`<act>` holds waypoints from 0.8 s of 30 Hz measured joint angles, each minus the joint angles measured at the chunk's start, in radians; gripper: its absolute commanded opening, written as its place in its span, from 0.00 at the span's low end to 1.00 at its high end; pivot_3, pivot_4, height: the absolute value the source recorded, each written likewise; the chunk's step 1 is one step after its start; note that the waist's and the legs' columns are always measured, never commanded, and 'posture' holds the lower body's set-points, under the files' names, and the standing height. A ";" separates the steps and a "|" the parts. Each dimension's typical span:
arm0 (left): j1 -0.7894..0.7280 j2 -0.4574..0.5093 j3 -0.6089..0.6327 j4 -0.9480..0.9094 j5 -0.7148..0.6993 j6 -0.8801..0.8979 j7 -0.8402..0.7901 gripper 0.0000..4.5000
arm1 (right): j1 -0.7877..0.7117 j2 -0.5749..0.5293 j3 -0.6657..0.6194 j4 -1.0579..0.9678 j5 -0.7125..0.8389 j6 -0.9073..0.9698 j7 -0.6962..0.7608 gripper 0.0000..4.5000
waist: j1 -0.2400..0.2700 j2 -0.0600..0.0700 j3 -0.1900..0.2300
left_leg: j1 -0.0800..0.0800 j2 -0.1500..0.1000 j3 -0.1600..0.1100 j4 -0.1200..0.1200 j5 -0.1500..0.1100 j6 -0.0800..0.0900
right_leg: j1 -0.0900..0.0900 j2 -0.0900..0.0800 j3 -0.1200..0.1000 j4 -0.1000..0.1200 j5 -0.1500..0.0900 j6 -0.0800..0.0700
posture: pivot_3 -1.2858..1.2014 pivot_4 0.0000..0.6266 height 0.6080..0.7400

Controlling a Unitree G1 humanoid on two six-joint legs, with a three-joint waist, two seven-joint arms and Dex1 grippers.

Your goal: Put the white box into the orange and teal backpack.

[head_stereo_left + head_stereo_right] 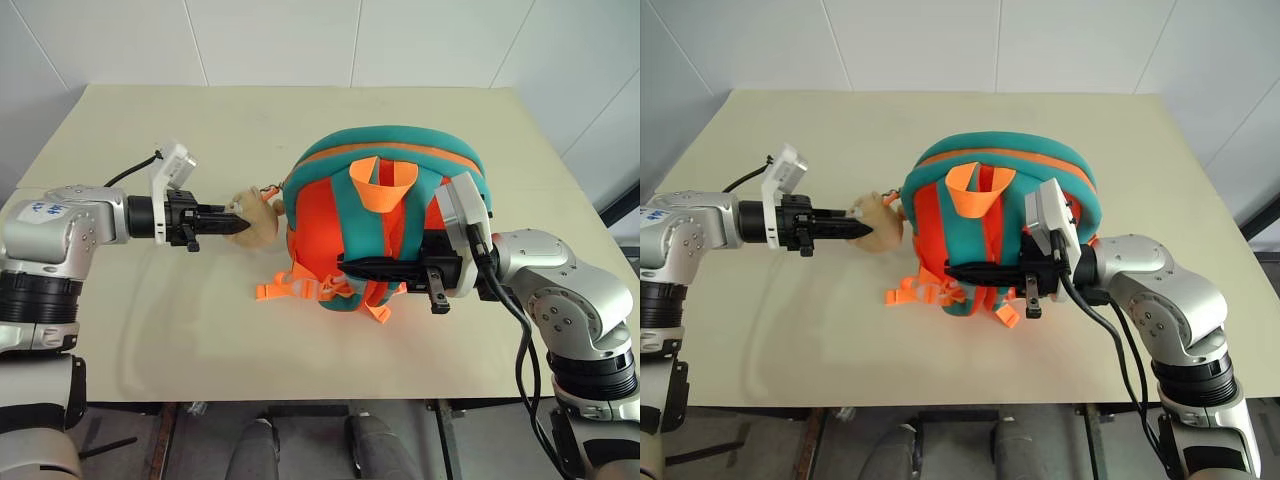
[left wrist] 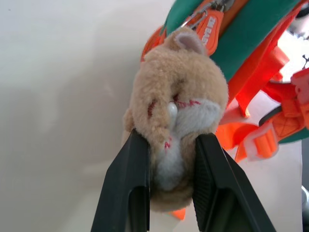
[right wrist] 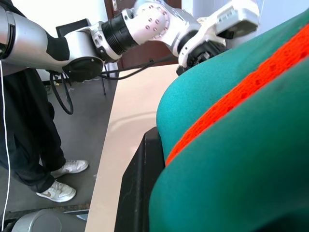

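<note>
The orange and teal backpack lies in the middle of the table with its straps facing up. A tan plush animal head hangs off the backpack's left side, and my left gripper is shut on it, one black finger on each side below the face. My right gripper reaches level across the lower straps from the right. It is shut on a teal strap with orange webbing, with one finger pressed against it. The white box is out of view.
The beige table has bare room to the left, behind and in front of the backpack. Loose orange buckles lie at the backpack's lower left. A person in dark trousers and white shoes stands beside the table.
</note>
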 measured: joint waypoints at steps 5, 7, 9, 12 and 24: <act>-0.036 -0.049 -0.132 0.133 0.131 -0.118 -0.089 0.16 | 0.001 0.001 0.001 -0.003 0.003 0.000 -0.011 0.00 | -0.001 0.000 0.000 | 0.000 0.000 0.000 -0.001 0.000 0.000 | -0.001 0.000 0.000 0.000 0.000 0.000 | 0.52 0.24 1.00; -0.043 -0.073 -0.171 0.163 0.172 -0.163 -0.118 0.16 | 0.002 0.001 0.002 -0.005 0.003 0.000 -0.014 0.00 | 0.000 0.000 0.000 | 0.000 0.000 0.000 -0.001 0.000 0.000 | 0.000 0.000 0.000 0.000 0.000 0.000 | 0.52 0.24 1.00; -0.047 -0.094 -0.184 0.183 0.195 -0.194 -0.135 0.16 | 0.002 0.001 0.002 -0.006 0.004 0.001 -0.020 0.00 | 0.000 0.000 0.000 | 0.000 0.000 0.000 0.000 0.000 0.000 | 0.000 0.000 0.000 0.000 0.000 0.000 | 0.52 0.24 1.00; -0.047 -0.111 -0.168 0.202 0.212 -0.223 -0.141 0.16 | 0.013 -0.002 0.002 -0.017 0.004 0.006 -0.034 0.00 | 0.000 0.000 0.000 | 0.000 0.000 0.000 0.000 0.000 0.000 | 0.000 0.000 0.000 0.001 0.000 0.000 | 0.52 0.24 1.00; 0.127 -0.109 0.136 0.033 0.080 -0.128 -0.074 0.88 | 0.027 -0.201 -0.040 -0.071 0.040 0.145 -0.053 0.79 | 0.003 0.000 0.000 | 0.000 0.000 0.000 0.000 0.000 0.000 | 0.000 -0.001 0.000 0.000 0.000 0.000 | 0.52 0.24 1.00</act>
